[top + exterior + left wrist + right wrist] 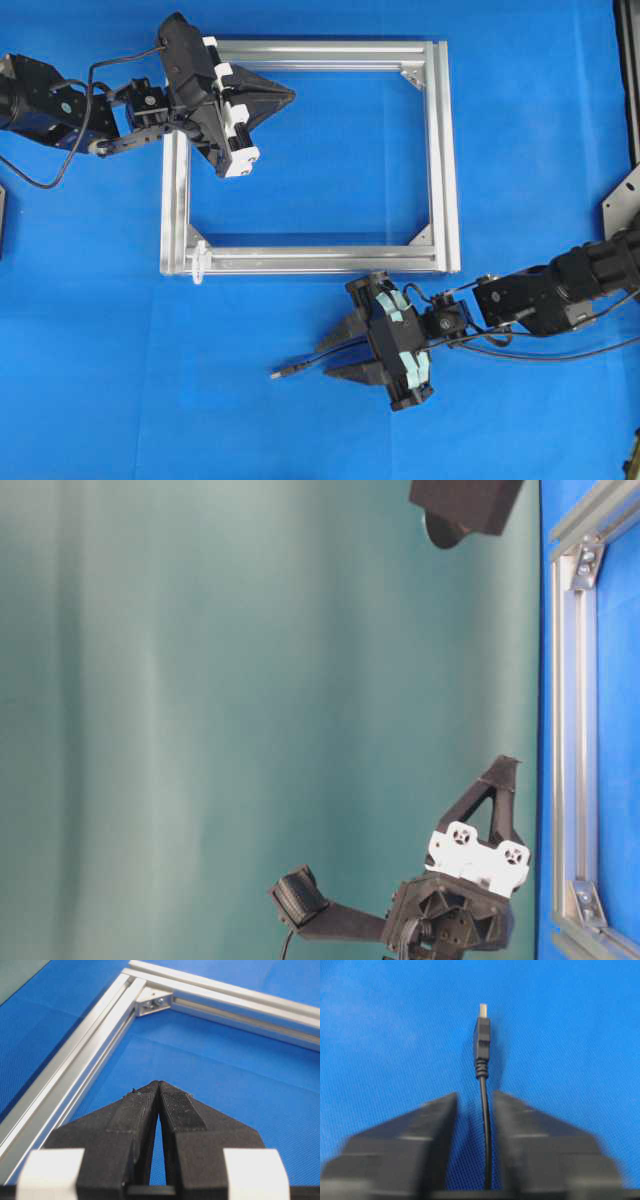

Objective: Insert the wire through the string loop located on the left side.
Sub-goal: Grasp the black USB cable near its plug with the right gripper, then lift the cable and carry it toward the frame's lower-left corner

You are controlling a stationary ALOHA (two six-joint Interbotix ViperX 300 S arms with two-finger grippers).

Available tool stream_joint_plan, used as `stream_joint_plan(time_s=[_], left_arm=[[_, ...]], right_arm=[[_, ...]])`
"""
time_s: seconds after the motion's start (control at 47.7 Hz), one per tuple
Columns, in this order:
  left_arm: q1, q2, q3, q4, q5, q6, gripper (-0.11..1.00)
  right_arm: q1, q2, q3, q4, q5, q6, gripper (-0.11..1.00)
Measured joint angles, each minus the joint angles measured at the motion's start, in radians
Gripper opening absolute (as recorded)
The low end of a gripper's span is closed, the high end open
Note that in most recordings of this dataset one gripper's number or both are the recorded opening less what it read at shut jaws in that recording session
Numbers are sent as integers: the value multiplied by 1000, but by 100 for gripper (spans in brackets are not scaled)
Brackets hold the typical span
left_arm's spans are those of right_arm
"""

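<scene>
Wire (483, 1110) runs straight up the middle of the right wrist view, lying on the blue mat (300, 430), its slim plug tip pointing away from the camera. The right gripper (340, 352) has its two fingers flanking the cable with a narrow gap on each side; whether the pads actually pinch it yet cannot be told, as the fingers are blurred. From overhead, the plug end pokes out to the left of that gripper, below the silver frame (440, 160).

Over on the other side, the left gripper (290, 95) hangs above the frame's upper left area, its fingertips pressed together and holding nothing. The left wrist view confirms it: the black fingers (140, 1110) meet at a point over the mat inside the frame.

The string loop (198, 262) stands as a small whitish shape at the frame's lower left corner, well apart from the wire's tip.
</scene>
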Motion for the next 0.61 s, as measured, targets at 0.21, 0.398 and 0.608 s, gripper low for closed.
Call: stream_joint_plan(time_s=[0.21, 0.398, 0.608], left_arm=[[2, -2, 2, 0, 0, 0, 0], [0, 0, 2, -2, 0, 0, 0], [0, -2, 2, -2, 0, 0, 0]], right_arm=[[0, 0, 0, 0, 0, 0, 0], [-3, -2, 0, 0, 0, 0, 0], [2, -51, 0, 2, 46, 2, 0]])
